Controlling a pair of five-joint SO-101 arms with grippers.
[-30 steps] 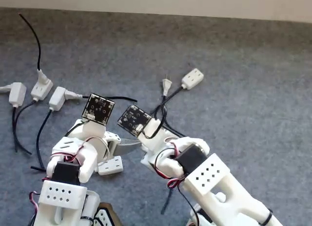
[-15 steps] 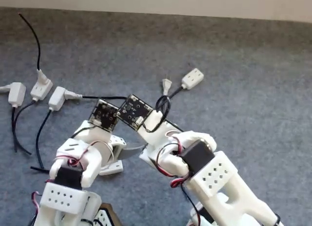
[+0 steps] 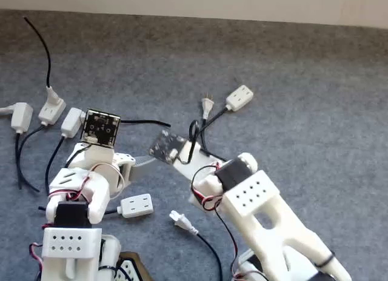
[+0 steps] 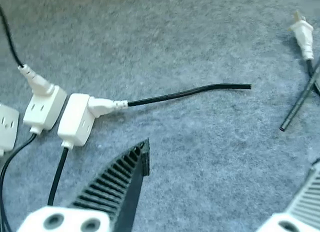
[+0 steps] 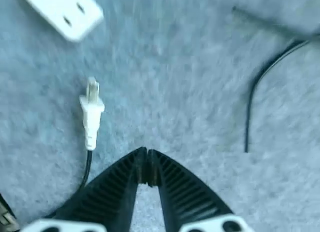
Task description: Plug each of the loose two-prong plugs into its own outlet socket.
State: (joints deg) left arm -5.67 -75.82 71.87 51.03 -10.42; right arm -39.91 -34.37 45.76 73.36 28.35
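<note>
Looking down on a grey carpet-covered table (image 3: 315, 81), with the white left arm (image 3: 73, 199) and the white right arm (image 3: 257, 202) side by side at its near edge. Shows the left gripper (image 4: 232, 154) with black ribbed jaws spread wide and empty, held above bare carpet just beside a row of three white rectangular outlet sockets at the table's left side. Marks the nearest socket (image 4: 77, 119) with a white two-prong plug (image 4: 105, 106) seated in its end and a black cord (image 4: 172, 95) running from that plug to a cut tip; marks the middle socket (image 4: 45, 107) with a second seated plug (image 4: 31, 76); marks the outermost socket (image 4: 6, 124) only in part, so cannot tell whether anything is plugged into it. Shows the right gripper (image 5: 148, 151) with jaws closed tip to tip, gripping nothing, just beside a loose white two-prong plug (image 5: 91, 114) lying flat on the carpet between the two arms, prongs aimed at a lone white outlet socket (image 5: 65, 12) yet apart from it. Places a second loose white plug (image 3: 207, 104) farther back on the table, unplugged, prongs pointing away from the arms, near but not touching a far white outlet socket (image 3: 239, 97).
</note>
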